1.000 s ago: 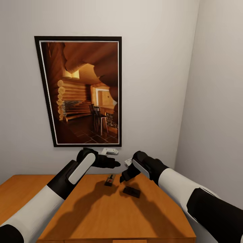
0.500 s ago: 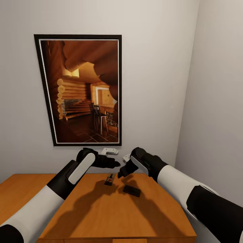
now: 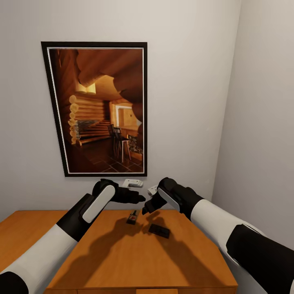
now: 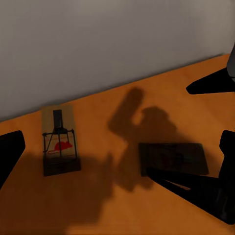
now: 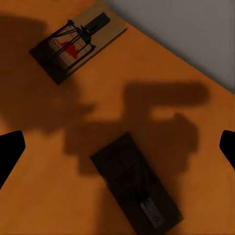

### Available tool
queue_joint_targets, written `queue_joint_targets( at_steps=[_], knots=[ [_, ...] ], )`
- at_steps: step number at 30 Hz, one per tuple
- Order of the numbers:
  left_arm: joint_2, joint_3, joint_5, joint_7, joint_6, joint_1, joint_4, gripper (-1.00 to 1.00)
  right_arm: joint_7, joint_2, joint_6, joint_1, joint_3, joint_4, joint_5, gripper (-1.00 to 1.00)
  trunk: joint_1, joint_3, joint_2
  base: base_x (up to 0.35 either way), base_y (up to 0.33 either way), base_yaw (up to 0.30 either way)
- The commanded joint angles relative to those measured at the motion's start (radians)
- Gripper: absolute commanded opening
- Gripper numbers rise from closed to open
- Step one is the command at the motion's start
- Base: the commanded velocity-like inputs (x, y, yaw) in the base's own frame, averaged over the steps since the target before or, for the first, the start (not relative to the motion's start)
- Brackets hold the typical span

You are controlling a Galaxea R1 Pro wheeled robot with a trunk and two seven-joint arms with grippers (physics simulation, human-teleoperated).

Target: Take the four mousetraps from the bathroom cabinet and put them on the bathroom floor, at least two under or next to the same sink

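On the cabinet (image 3: 122,253) tabletop, nearest me, one mousetrap (image 3: 159,231) lies flat in shadow; I see the other mousetrap (image 3: 132,217) just beyond it to the left, close to the wall. My right gripper (image 3: 148,207) hovers above them, jaws spread wide and empty. My left gripper (image 3: 136,199) hangs opposite, holding nothing; its jaws stand wide open. I judge the risk is descending off-centre onto such flat boards, pushing one against the wall, or the two arms colliding.

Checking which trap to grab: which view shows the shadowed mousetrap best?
The right wrist view: the shadowed mousetrap lies large and whole there. The left wrist view shows it dim; the head view shows it tiny.
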Motion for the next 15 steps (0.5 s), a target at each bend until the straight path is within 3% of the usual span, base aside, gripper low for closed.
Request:
queue_joint_targets(
  at_steps=[1,12,15],
  knots=[
    [0.001,-0.002,0.011,0.010,0.001,-0.001,-0.001,1.00,0.010,0.000,0.002,-0.002,0.003,0.000,0.010,1.00,0.000,-0.002,-0.001,0.000,0.000,0.000],
    [0.002,-0.002,0.011,0.010,0.001,-0.001,-0.001,1.00,-0.009,-0.002,0.006,-0.002,0.001,-0.001,0.010,1.00,0.000,-0.002,-0.001,0.000,0.000,0.000],
    [0.001,-0.002,0.011,0.010,0.001,-0.001,-0.001,1.00,-0.015,-0.003,0.008,-0.002,0.001,-0.001,0.010,1.00,0.012,-0.011,-0.022,0.000,0.000,0.000]
  ],
)
